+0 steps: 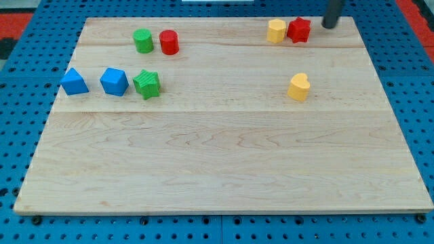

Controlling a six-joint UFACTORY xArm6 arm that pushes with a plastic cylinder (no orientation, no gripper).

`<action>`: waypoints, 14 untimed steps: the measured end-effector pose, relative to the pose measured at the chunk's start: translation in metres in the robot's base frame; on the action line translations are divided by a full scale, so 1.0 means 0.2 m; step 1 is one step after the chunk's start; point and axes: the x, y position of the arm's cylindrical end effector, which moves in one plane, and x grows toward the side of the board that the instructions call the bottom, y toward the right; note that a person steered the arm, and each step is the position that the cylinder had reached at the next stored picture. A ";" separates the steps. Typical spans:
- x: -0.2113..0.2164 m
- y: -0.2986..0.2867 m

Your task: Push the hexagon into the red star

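- Tip (329, 26) at view's top right, just right of red star (299, 30); no fingers on this rod.
- Yellow hexagon (276, 31) touches star's left side.
- Yellow heart (298, 87) apart below, on surface (224, 156).

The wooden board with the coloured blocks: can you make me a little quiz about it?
1. True or false: the yellow hexagon block touches the red star block.
2. Which block is nearest my tip? A) green star block B) red star block C) yellow heart block
3. Fill in: beside the red cylinder block, on the view's left, stands a ____ cylinder block.

Key: 1 true; they sit side by side, touching. 2 B; my tip is just to the view's right of it. 3 green.
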 end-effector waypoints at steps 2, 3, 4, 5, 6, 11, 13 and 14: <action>0.39 -0.24; 0.65 -0.24; 0.52 -0.35; 0.38 -0.76; 0.17 -0.69; 0.30 -0.13; 0.36 -0.26; 0.38 0.09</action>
